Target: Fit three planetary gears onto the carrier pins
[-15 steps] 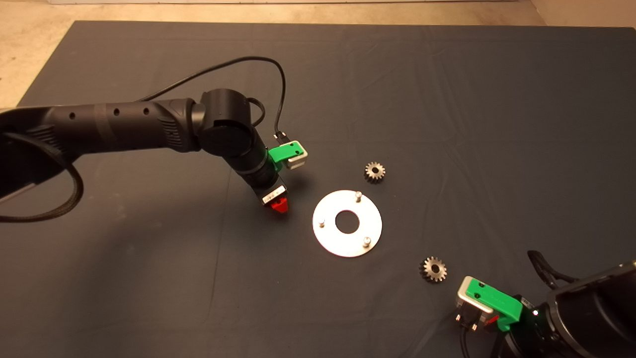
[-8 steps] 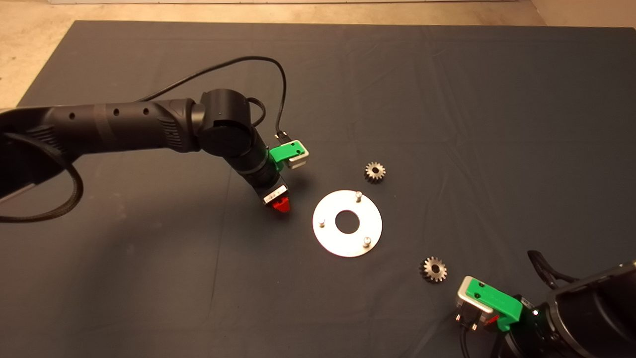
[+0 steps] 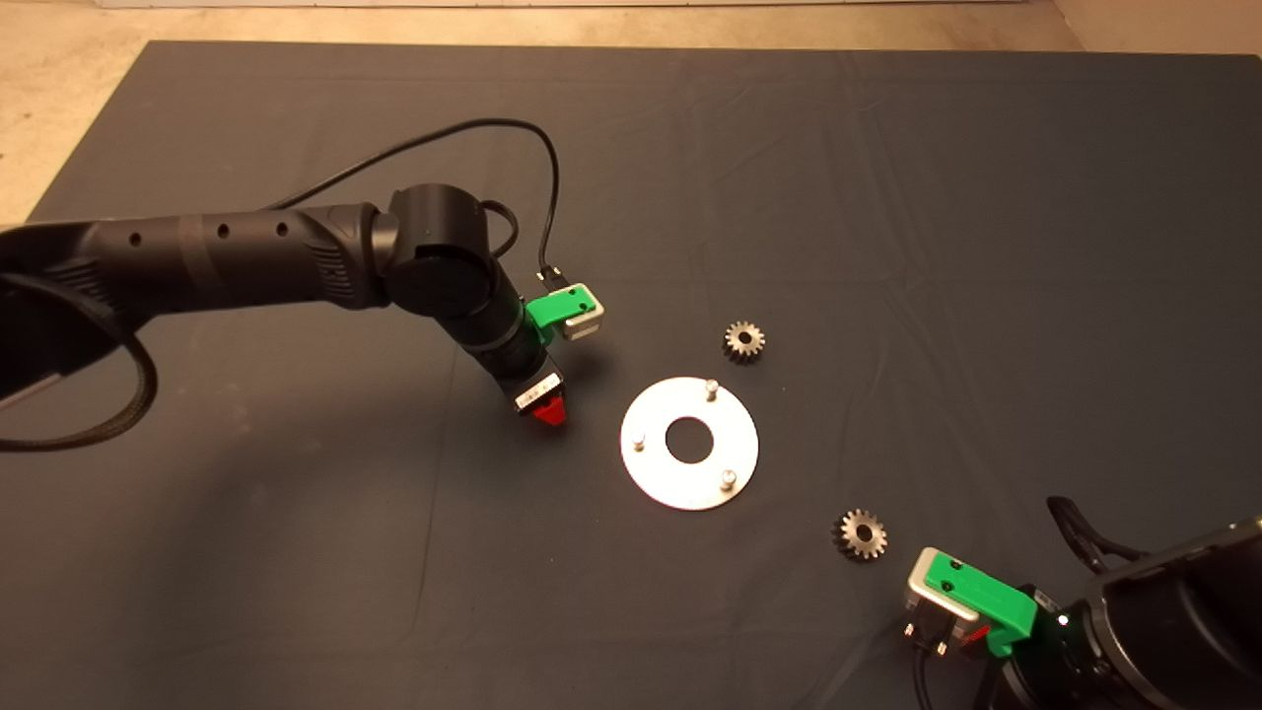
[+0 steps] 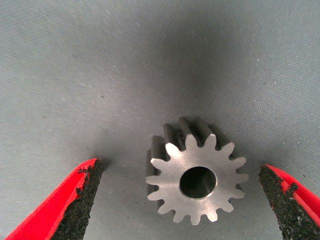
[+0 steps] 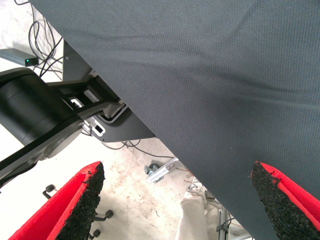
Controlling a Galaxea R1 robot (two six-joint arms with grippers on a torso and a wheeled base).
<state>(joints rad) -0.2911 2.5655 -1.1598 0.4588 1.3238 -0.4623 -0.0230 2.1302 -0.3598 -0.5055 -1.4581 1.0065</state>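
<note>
The silver carrier disc (image 3: 680, 485) lies mid-mat with its three pins (image 3: 710, 389) upright and bare. One planetary gear (image 3: 744, 340) lies just beyond the disc, and a second (image 3: 861, 534) lies near its right front. The third gear (image 4: 170, 176) lies flat on the mat in the left wrist view, between my left gripper's (image 4: 178, 166) open fingers (image 4: 82, 192), which stand clear of it on both sides. In the head view the left gripper (image 3: 550, 412) is low over the mat, left of the disc, and hides that gear. My right gripper (image 3: 971, 639) is parked at the lower right, open and empty (image 5: 176, 167).
The left arm's black cable (image 3: 473, 133) loops above the mat behind the wrist. The dark mat (image 3: 887, 197) spreads wide around the parts. The right wrist view looks past the mat's edge at the floor, with cables and a table frame (image 5: 115, 120).
My left arm has shifted slightly left and lower, with the gripper staying over the third gear. The disc, the two other gears and the right arm have not moved.
</note>
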